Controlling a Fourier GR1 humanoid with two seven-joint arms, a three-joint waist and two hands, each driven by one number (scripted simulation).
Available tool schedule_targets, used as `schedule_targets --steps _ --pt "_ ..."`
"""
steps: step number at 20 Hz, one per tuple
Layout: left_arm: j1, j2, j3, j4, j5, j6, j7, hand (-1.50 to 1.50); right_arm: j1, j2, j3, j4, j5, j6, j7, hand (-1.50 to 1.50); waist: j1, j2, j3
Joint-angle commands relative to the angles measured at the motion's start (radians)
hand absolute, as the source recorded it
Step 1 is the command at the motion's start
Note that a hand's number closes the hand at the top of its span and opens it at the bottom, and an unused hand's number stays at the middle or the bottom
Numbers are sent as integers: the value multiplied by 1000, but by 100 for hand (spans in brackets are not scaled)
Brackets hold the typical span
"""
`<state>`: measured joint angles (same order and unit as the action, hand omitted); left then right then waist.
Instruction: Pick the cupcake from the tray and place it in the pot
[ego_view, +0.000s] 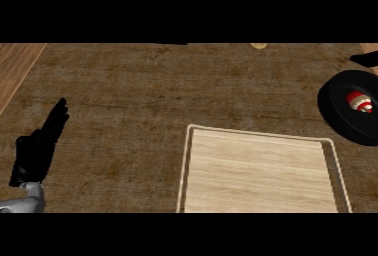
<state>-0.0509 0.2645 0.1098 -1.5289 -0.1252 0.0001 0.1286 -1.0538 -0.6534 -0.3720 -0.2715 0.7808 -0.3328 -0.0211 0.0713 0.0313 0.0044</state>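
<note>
The cupcake, red on top with a pale striped wrapper, lies inside the black pot at the right edge of the head view. The light wooden tray with a raised pale rim sits at lower centre and holds nothing. My left hand shows at the left, fingers straight and pointing up, resting apart from both tray and pot. My right hand shows only its black fingers at the top right edge, above the pot.
The counter top is dark brown. A lighter wooden strip runs along the far left. A small yellowish thing peeks in at the top edge.
</note>
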Motion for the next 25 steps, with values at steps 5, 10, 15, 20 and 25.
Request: schedule_targets --steps 5,10,15,20,25 --pt "41 -17 -8 -5 -15 14 -1 0 -22 -6 -164 -43 -169 -77 -235 -150 -9 -6 2" --pt "44 22 23 -22 10 -21 -6 0 -52 13 -279 -47 -298 -71 -293 -150 -22 -15 -1" --pt "78 -10 6 -63 -10 5 30 0 -36 -60 -310 6 -352 82 -304 -150 -32 -19 -2" --pt "97 -25 2 -66 -31 20 11 0 64 -96 -346 -12 -429 219 -358 -150 -57 -27 -3" --pt "98 -4 55 -8 1 -7 -31 0 204 -87 -382 -100 -520 282 -414 -150 -76 -34 -4"
